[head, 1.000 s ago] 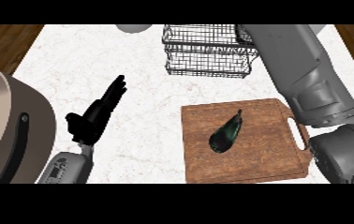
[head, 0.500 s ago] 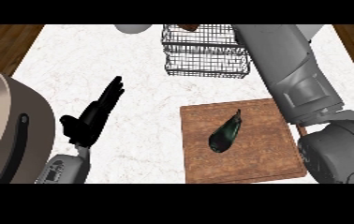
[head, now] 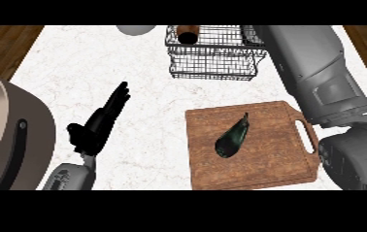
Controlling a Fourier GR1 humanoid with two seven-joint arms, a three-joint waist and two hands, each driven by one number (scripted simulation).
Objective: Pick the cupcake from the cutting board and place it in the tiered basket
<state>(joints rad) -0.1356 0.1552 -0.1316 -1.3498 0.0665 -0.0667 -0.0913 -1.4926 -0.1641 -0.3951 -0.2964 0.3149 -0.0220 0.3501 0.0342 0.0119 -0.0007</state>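
Cupcake (head: 188,33): I read the brown-and-dark lump at the back-left corner of the wire basket (head: 215,56) as it, sitting in the upper tier. My right hand isn't visible; only the grey right arm (head: 315,75) shows, running up the right side to the basket's back-right corner, so I can't tell what those fingers are doing or whether they're touching the cupcake. Left hand (head: 97,124) is parked low-left over the white surface (head: 93,66), fingers straight and released, holding nothing, well clear of the job. My guess is the arm is up there because the drop-off is at the basket.

Cutting board (head: 251,146) sits lower right with no cupcake on it, just a dark eggplant (head: 233,136) lying diagonally, apart from everything else. White round object (head: 136,29) is just left of the basket. Big beige appliance (head: 22,143) is at the left edge. Nothing blocks the arm pulling back except the basket rim and board handle beneath it.
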